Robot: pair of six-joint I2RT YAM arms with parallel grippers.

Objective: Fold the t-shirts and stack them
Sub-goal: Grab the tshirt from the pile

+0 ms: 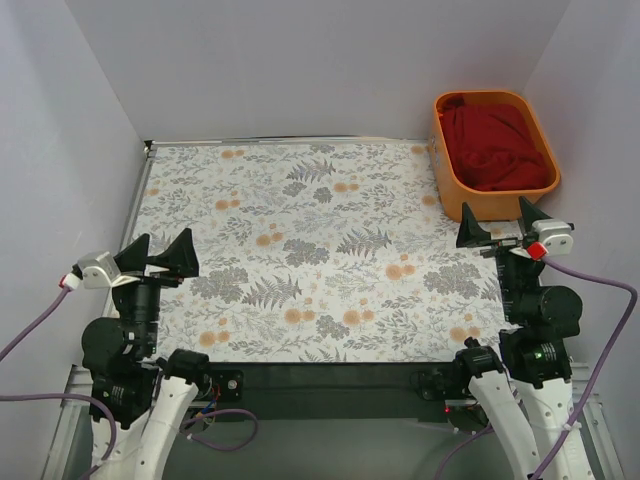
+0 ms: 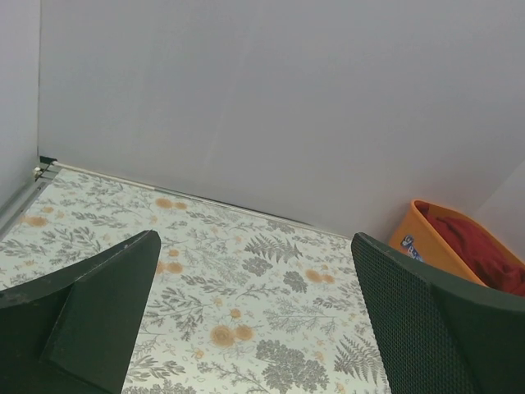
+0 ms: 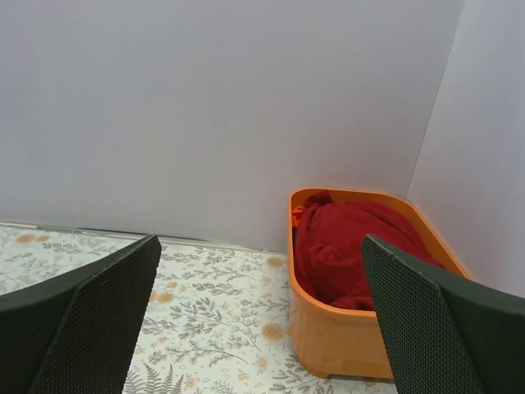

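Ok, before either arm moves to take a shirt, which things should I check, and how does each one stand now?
1. Left gripper open and empty: ok.
2. Right gripper open and empty: ok.
3. Dark crimson red cloth t-shirt open to reach from above, bunched inside the rigid orange plastic tub: ok.
4. Another t-shirt located: cannot tell; only a small orange scrap shows at the tub's far corner, beside the crimson cloth.
5. Floral-patterned table top free for folding: ok.
6. Any t-shirt already folded or stacked: not ok.

Plain white walls (image 1: pixel 300 60), floral tabletop (image 1: pixel 310 250)
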